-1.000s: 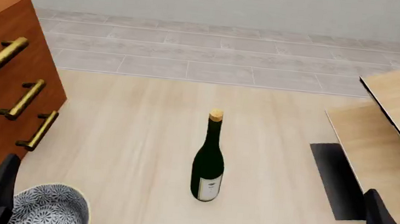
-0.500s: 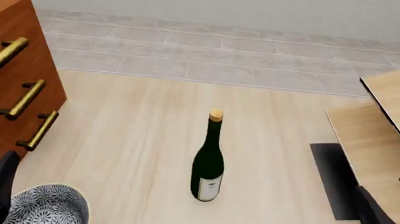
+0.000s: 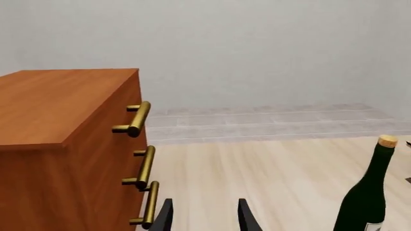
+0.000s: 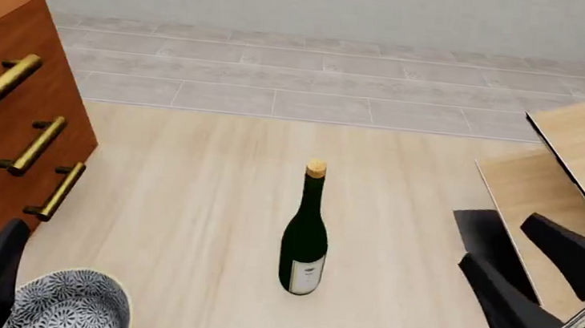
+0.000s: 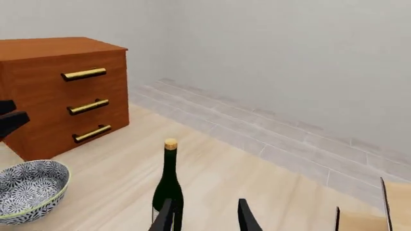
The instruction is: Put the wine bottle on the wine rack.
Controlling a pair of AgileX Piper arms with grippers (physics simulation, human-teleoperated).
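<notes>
Right tool moved toward wine bottle

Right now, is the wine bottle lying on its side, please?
No, the wine bottle stands upright on the table, gold cap uppermost.

1. A reddish-brown drawer cabinet with 3 brass handles stands at the counter's left.
2. A blue-patterned bowl sits just before it.

The bottle is dark green with a gold cap and white label. The rack is pale wood. The cabinet is reddish-brown. The bowl has a blue-grey flower pattern.
</notes>
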